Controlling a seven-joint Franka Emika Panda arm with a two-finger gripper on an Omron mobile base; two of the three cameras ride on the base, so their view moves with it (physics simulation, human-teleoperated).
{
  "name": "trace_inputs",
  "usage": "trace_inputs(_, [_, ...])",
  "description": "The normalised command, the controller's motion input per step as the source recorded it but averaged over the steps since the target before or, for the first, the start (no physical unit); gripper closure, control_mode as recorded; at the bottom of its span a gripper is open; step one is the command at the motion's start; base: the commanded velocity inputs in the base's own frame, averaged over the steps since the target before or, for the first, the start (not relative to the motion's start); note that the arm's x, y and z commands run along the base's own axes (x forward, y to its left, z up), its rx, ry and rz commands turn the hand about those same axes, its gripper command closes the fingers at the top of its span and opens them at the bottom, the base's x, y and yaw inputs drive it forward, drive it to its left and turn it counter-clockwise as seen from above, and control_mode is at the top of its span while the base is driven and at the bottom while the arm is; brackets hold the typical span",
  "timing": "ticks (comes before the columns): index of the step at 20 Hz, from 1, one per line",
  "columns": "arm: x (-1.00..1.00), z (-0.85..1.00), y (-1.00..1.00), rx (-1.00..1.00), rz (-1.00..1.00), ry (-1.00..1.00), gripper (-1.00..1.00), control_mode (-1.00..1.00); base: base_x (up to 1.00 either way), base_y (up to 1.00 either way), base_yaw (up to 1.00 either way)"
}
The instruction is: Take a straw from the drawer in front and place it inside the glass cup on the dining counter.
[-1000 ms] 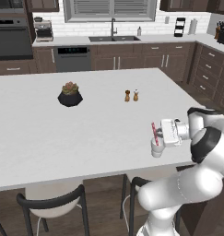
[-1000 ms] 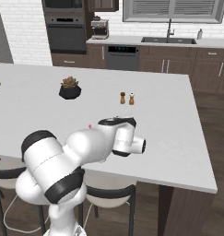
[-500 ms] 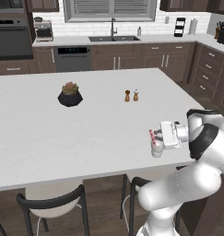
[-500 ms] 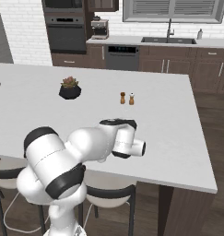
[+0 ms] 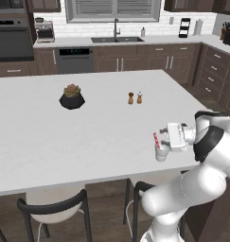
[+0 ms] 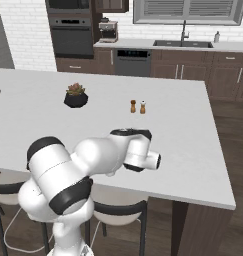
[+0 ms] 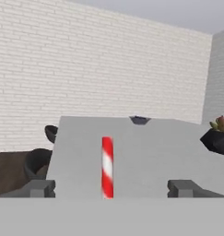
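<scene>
Near the right front edge of the dining counter (image 5: 88,137) stands the glass cup (image 5: 161,153), a short whitish tumbler, with the straw (image 5: 156,140) in it. The straw's red and white striped upper part sticks up out of the cup's mouth and leans slightly away from the hand. How far down inside the cup it reaches cannot be told.

Just beside the cup, on the side away from the counter's middle, the gripper (image 5: 166,137) is held level at about the height of the straw's top. In the hand view its two dark fingertips (image 7: 38,189) stand far apart at either side, and the straw (image 7: 107,168) rises upright in the gap between them, touching neither, so the pincer is spread wide and pinches nothing.

Farther back on the counter from the cup are two small shakers (image 5: 135,98), one brown and one white-topped, standing side by side. Well to the left of the cup, toward the counter's middle, sits a black faceted pot (image 5: 71,100) holding a small plant (image 5: 72,89) with green and reddish leaves; the same pot (image 6: 75,99) shows in the right base view, and its plant (image 7: 220,124) appears at the right edge of the hand view.

Below the counter's near edge, black-backed stools (image 5: 52,208) are pushed in under the top.
</scene>
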Motion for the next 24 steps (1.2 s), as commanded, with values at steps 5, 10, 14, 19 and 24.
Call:
trace_inputs(5, [-0.05, 0.49, -0.03, 0.01, -0.06, 0.00, -1.00, -1.00, 0.00, 0.00, 0.00])
trace_inputs(10, [-0.18, 0.45, 0.00, 0.00, -0.08, 0.00, -1.00, -1.00, 0.00, 0.00, 0.00])
trace_inputs(14, [-0.28, 0.22, 0.00, 0.00, -0.07, 0.00, -1.00, -1.00, 0.00, 0.00, 0.00])
trace_inputs(19, [-0.35, 0.11, 0.02, 0.00, -0.07, 0.00, -1.00, -1.00, 0.00, 0.00, 0.00])
trace_inputs(24, [-0.21, 0.13, 0.09, 0.00, -0.08, 0.00, -1.00, -1.00, 0.00, 0.00, 0.00])
